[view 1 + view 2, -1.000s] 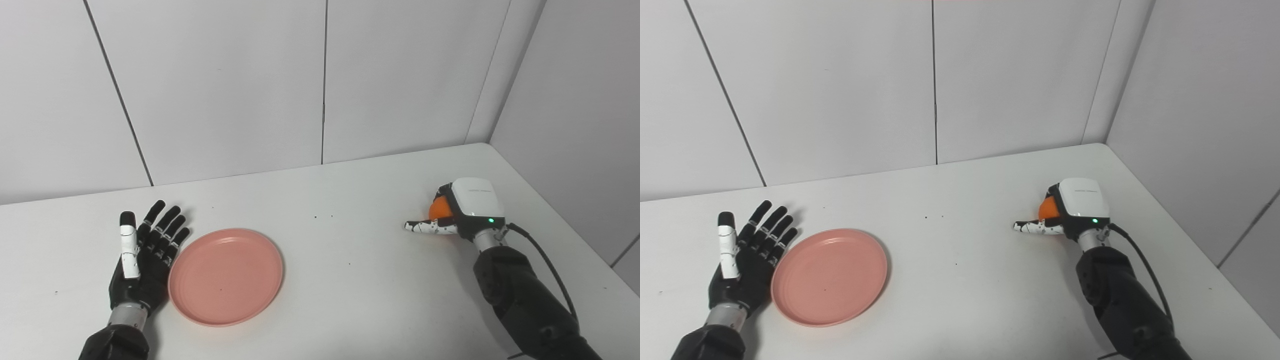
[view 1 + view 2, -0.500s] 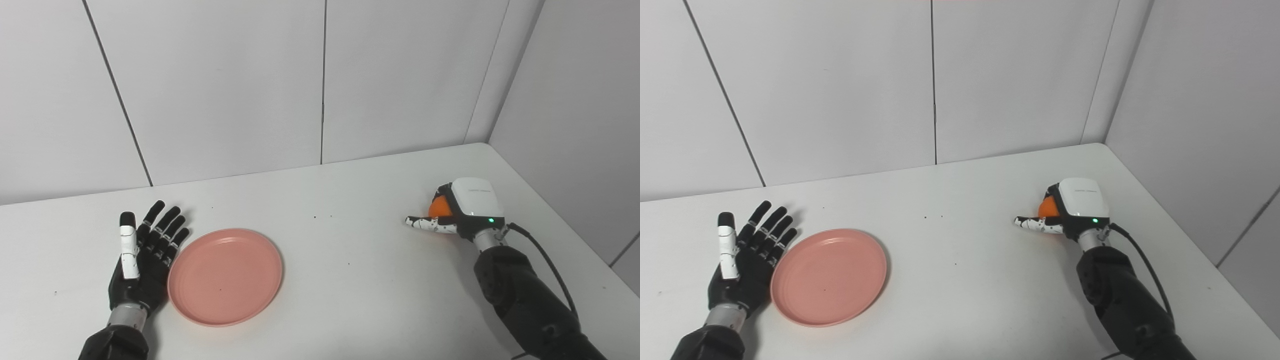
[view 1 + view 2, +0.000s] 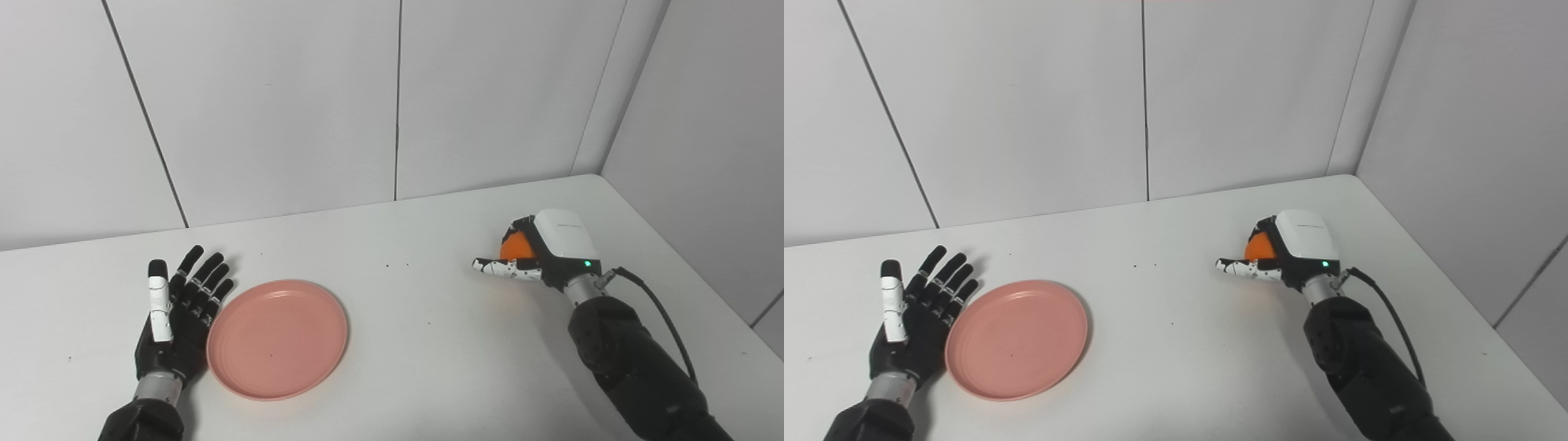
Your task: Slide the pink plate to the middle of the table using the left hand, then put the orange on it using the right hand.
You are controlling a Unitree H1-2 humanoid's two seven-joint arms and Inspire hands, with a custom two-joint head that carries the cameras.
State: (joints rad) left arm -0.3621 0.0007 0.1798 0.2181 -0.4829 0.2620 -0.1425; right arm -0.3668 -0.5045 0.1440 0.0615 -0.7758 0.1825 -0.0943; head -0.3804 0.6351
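Observation:
The pink plate [image 3: 277,339] lies flat on the white table, left of its middle. Just left of it my left hand [image 3: 177,313] rests open, palm up and fingers spread, its edge right beside the plate's rim. On the right side my right hand [image 3: 542,256] is shut on the orange [image 3: 514,246], which shows as an orange patch behind the fingers. That hand is lifted a little above the tabletop, with its thumb [image 3: 502,268] pointing left. Most of the orange is hidden by the hand's white back.
The white table [image 3: 429,343] meets grey wall panels at the back and on the right. A black cable [image 3: 658,312] runs along my right forearm. Bare tabletop lies between the plate and the right hand.
My right hand has lifted and moved left with the orange in it. The left hand and the pink plate have stayed where they were.

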